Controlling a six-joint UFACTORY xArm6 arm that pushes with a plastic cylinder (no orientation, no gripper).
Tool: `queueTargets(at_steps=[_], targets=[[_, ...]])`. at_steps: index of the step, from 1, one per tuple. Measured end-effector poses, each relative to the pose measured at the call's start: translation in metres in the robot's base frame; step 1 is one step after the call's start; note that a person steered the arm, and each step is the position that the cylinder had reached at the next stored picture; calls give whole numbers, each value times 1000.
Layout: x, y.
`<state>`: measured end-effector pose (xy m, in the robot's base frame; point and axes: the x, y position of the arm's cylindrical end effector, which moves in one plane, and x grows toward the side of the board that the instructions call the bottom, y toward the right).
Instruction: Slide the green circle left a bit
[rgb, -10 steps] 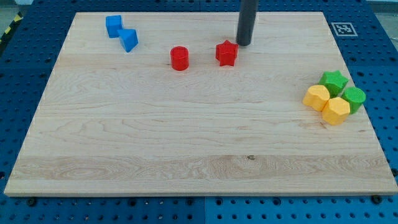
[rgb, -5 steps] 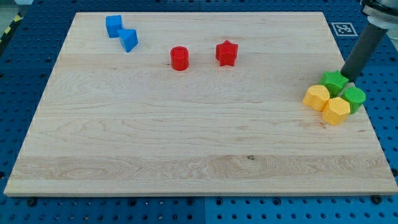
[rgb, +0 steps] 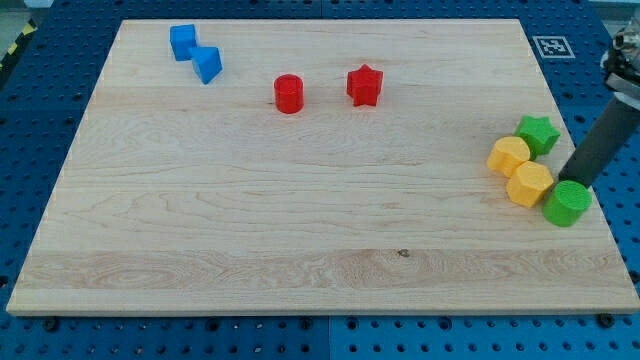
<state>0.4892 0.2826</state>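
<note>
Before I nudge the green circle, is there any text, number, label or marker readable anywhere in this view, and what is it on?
No words, numbers or brand names can be read anywhere.
One sign only: a black-and-white square marker printed on the blue surface beside the wooden board at the view's top right corner; it is a pattern, not text.
The blocks carry no markings.

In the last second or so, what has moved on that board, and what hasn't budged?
My tip swept from beside the red star across to the view's right, then came in behind the green circle. The green circle slid toward the view's bottom, out of the cluster, and the lower yellow block shifted slightly left. The green star, the other yellow block, the red cylinder and both blue blocks stayed put.
</note>
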Motion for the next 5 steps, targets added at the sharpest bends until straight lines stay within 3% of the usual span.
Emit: queueTargets(at_steps=[3,5], targets=[[31,-48],[55,-36]])
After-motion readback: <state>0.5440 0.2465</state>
